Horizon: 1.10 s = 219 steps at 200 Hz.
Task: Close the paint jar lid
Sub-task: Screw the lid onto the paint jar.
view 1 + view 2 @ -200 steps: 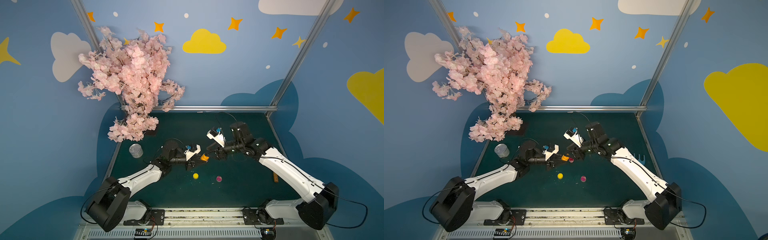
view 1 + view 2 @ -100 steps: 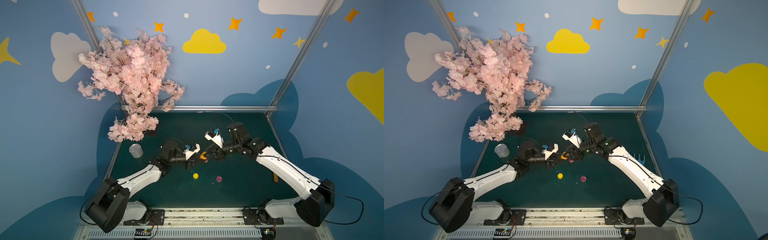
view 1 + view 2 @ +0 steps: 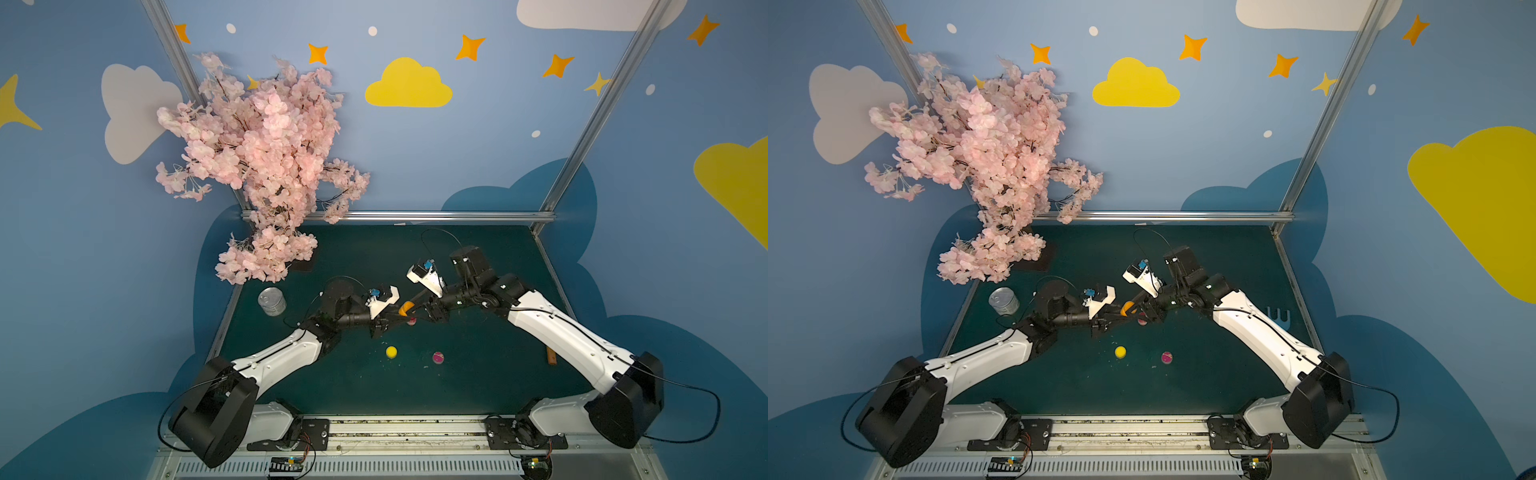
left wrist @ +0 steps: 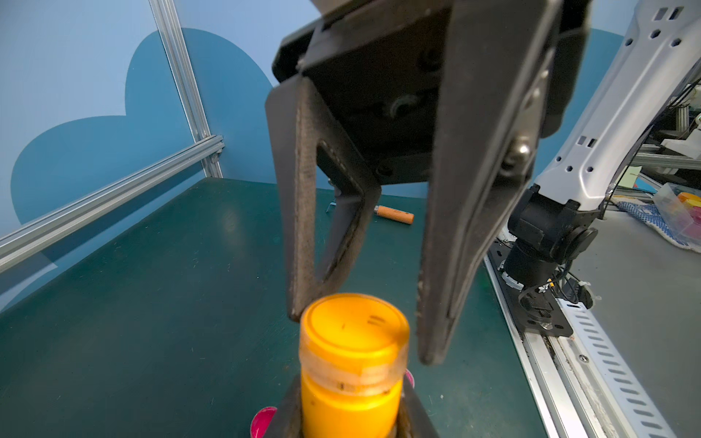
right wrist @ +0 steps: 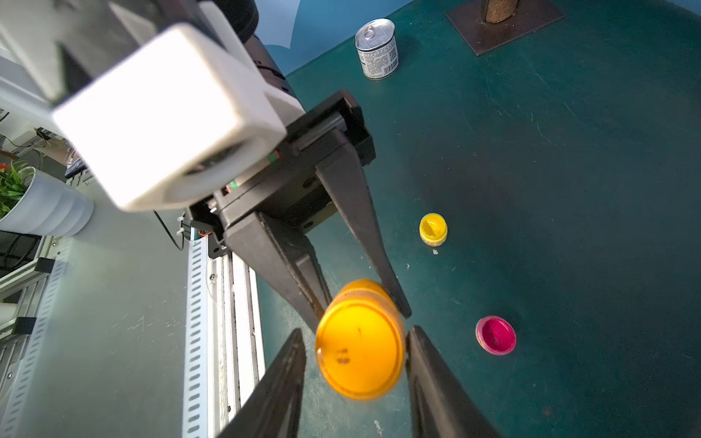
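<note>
An orange paint jar [image 4: 351,402] is held above the green table, also seen in both top views [image 3: 406,308] [image 3: 1126,308]. My left gripper [image 4: 351,417] is shut on the jar's body, one finger on each side. The lid [image 4: 354,326], orange with a clear skirt, sits on the jar's mouth. In the right wrist view the lid [image 5: 358,352] faces the camera. My right gripper [image 5: 354,332] is open around the lid: one finger [image 5: 417,352] is at its rim, and a small gap separates the other finger [image 5: 292,360] from it.
A yellow pot [image 3: 391,352] and a magenta pot [image 3: 438,357] stand nearer the front. Another magenta pot [image 4: 261,421] lies under the held jar. A tin can [image 3: 272,301] and the blossom tree [image 3: 257,166] are at the left. An orange-handled tool [image 4: 394,214] lies at the right.
My right gripper has moved left onto the jar's top, and its jaws have narrowed around the lid. The left arm and the jar have shifted slightly left and back.
</note>
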### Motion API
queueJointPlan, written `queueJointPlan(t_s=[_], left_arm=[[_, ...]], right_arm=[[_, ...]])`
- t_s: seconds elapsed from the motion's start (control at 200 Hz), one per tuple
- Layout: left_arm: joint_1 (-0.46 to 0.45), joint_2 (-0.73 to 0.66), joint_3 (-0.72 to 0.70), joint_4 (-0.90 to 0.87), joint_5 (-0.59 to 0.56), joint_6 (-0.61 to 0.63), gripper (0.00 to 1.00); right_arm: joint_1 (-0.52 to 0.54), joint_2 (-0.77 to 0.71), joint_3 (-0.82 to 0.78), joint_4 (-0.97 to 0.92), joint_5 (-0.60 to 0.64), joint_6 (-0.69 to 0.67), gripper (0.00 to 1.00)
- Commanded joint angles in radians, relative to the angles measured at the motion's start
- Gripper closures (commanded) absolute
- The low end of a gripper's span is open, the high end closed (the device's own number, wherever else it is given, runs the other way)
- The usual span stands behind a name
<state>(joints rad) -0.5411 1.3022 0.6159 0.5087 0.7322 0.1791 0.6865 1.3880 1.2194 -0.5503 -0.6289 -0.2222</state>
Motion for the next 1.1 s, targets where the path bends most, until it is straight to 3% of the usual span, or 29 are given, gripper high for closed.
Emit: queueJointPlan(t_s=[0.0,0.29,0.516,1.091], left_arm=[[0.004,-0.018,0.022,0.007,0.002,0.011,0.76],[0.004,-0.015,0.024,0.007,-0.008,0.013,0.76],[0.002,-0.038,0.037,0.012,-0.083,0.050,0.76],[-0.093,-0.047,0.100,0.098,-0.491,0.205,0.76]], right_arm=[[0.005,0.013,0.023,-0.022,0.001,-0.006,0.60],[0.006,0.026,0.033,-0.027,0.015,0.004,0.67],[0.010,0.044,0.044,-0.041,0.037,0.038,0.72],[0.060,0.113,0.076,-0.021,0.213,0.274,0.76]])
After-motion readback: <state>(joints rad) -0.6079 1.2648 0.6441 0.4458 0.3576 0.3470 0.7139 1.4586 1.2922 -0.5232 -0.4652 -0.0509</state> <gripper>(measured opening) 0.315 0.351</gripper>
